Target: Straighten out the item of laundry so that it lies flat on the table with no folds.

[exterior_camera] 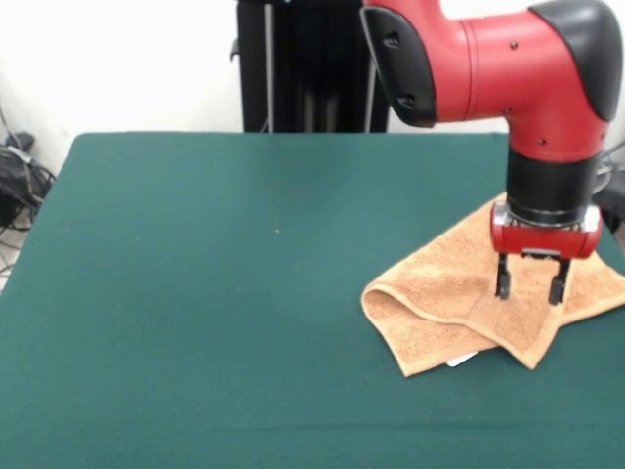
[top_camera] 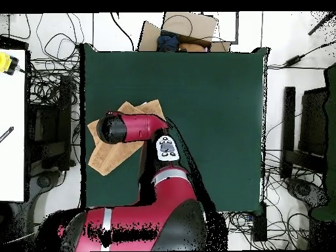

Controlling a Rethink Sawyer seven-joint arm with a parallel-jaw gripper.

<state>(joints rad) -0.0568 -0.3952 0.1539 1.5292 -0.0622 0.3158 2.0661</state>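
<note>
The tan-orange towel (exterior_camera: pixel 454 308) lies folded over itself at the right side of the green table (exterior_camera: pixel 215 293) in the front view. A small white tag (exterior_camera: pixel 461 360) peeks out under its near edge. My gripper (exterior_camera: pixel 530 284) hangs just above the towel's right part, its two black fingers apart and holding nothing. In the overhead view the towel (top_camera: pixel 141 108) shows at the table's left edge, partly hidden under my red arm (top_camera: pixel 128 128); the gripper itself is hidden there.
The towel reaches the table's right edge in the front view. Cables (exterior_camera: pixel 20 181) lie on the floor to the left. In the overhead view a cardboard box (top_camera: pixel 180 33) sits beyond the table's far edge, with cables and equipment on both sides.
</note>
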